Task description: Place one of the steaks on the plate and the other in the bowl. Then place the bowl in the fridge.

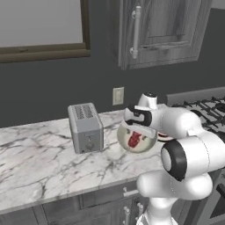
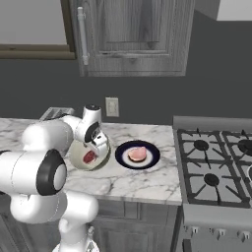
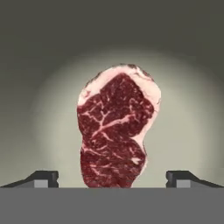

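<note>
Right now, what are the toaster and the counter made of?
The toaster looks like brushed metal: plain silver-grey sides with a dull sheen. The counter looks like polished marble or a marble-look stone: white with grey veins running through it. It is a rendered scene, so that's a guess.

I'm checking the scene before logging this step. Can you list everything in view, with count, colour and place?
dark red marbled steak: one, red with white fat, lying in the bowl.
pale cream-green deep bowl: one, on the marble counter beside the plate, under the hand.
pale pink steak: one, on the plate.
navy-rimmed round plate: one, on the counter between bowl and stove.
silver toaster: one, on the counter left of the bowl.
white marble counter: one.
black gas stove: one, right of the counter.
grey wood cabinet: one, above.
cream wall outlet: one.
gripper: one, open, over the bowl.
</note>
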Robot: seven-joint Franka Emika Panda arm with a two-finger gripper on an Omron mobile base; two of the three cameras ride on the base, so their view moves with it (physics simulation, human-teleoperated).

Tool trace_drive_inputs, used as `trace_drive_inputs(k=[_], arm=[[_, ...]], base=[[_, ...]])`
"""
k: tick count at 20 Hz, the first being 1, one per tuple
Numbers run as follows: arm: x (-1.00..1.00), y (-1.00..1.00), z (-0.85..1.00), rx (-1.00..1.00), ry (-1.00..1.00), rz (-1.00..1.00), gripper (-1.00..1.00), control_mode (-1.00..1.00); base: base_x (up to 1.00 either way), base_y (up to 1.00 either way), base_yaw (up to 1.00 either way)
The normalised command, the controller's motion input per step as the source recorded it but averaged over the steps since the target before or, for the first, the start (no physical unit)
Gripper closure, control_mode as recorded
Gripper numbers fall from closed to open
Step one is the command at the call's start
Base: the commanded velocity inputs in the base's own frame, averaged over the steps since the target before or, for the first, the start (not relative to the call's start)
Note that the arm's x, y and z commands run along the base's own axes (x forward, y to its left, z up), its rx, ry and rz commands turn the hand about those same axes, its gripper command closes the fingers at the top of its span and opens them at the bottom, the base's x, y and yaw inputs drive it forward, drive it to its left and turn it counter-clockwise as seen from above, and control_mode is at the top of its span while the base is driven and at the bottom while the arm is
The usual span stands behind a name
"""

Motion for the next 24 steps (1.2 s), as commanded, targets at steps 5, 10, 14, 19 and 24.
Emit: trace_drive_inputs(k=[5, 10, 14, 19, 24], arm=[[-0.03, -0.01, 0.56, 0.14, 0.0, 0.0, -1.0, -1.0], [0.0, -0.01, -0.1, 0.06, 0.01, 0.0, -1.0, -1.0], [-0.2, 0.0, 0.06, 0.03, -0.01, 0.0, -1.0, -1.0], [-0.41, -0.05, 0.51, 0.09, -0.05, 0.0, -1.0, -1.0], [-0.52, -0.23, 0.49, 0.11, -0.01, 0.0, -1.0, -1.0]], base=[[0.0, 0.0, 0.0], [0.0, 0.0, 0.0], [0.0, 0.0, 0.0], [0.0, 0.0, 0.0], [0.0, 0.0, 0.0]])
